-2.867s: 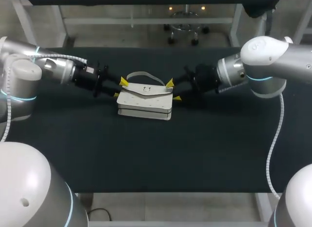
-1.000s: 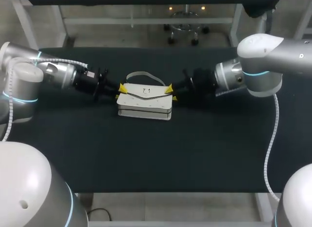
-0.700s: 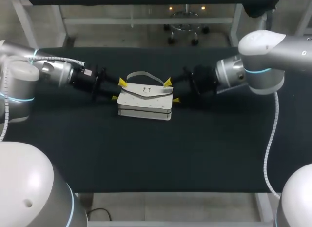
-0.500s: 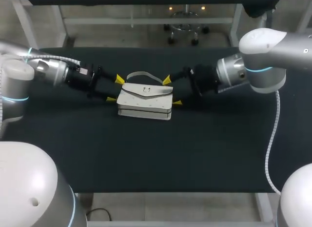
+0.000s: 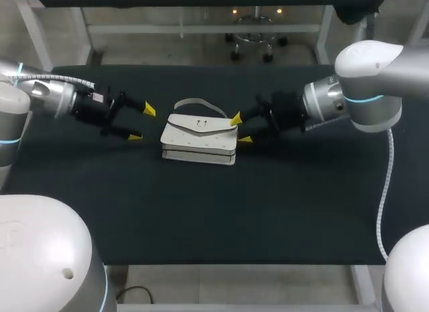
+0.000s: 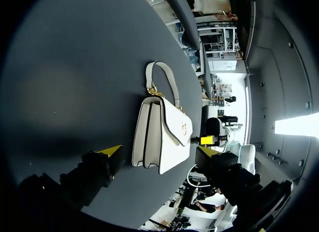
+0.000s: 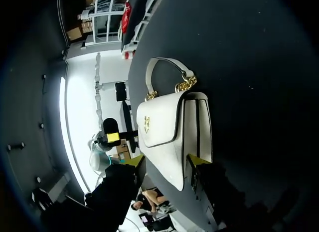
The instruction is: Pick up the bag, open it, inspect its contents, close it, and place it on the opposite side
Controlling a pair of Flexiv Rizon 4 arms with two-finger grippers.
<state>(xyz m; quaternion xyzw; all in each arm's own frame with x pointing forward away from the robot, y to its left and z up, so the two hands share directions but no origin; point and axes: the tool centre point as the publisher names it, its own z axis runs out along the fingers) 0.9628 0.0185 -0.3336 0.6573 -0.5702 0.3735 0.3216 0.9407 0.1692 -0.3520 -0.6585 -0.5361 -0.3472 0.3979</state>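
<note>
The left arm comes in over the table's left edge, and the left hand (image 5: 141, 123) hangs over the left half of the table, nearer the far edge than the near one. Its two yellow-tipped fingers are spread wide with nothing between them, and a strip of bare black table (image 5: 201, 211) separates them from the bag.

The white bag (image 5: 200, 139) rests about midway between the left and right edges, a little toward the far edge. Its flap is shut, with a small gold clasp on it. Its curved handle, joined by short gold chains, lies toward the far edge.

The right hand (image 5: 240, 129) is at the bag's right end, on the arm that reaches in from the table's right edge. Its fingers are parted more narrowly than the left hand's. In the right wrist view they stand one on each side of that end of the bag, close against it but not clamping it.
</note>
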